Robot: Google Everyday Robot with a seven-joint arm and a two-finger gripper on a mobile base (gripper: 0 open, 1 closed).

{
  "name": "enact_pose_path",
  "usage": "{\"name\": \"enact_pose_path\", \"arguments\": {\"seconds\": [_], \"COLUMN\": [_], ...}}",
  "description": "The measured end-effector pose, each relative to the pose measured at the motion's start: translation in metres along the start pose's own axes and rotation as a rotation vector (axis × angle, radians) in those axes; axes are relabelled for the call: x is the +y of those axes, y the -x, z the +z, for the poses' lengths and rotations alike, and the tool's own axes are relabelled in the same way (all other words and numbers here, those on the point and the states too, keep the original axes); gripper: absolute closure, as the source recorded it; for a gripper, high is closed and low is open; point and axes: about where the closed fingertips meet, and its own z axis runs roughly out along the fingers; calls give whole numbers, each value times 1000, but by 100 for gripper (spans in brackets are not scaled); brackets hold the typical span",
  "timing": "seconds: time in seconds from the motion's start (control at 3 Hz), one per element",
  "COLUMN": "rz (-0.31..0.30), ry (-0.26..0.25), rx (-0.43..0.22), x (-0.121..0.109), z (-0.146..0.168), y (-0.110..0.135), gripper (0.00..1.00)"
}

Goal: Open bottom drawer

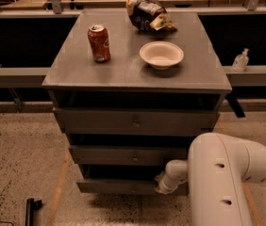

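The grey cabinet point(123, 74) has three stacked drawers. The bottom drawer point(114, 187) is the lowest and slimmest front, with a small round knob point(134, 190) at its centre. It juts out a little from under the middle drawer point(123, 155). My white arm point(222, 178) reaches in from the lower right. My gripper point(162, 187) is at the right part of the bottom drawer's front, right of the knob. Its tip is hidden against the drawer.
A red soda can point(99, 42), a white bowl point(161, 54) and a crumpled snack bag point(147, 9) sit on the cabinet top. The top drawer point(135, 122) is the tallest. A small bottle point(240, 60) stands on the right ledge. A black object point(30, 210) lies on the speckled floor at the left.
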Motion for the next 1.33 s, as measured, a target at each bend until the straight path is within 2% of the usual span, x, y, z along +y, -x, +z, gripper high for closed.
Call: {"name": "enact_pose_path", "arguments": {"seconds": [0.67,1.33], "rz": [1,1], "ry": [2,2], "rx": [-1,-1], "x": [1,1], "z": [0,0], "y": [0,0], "gripper": [100,58]}}
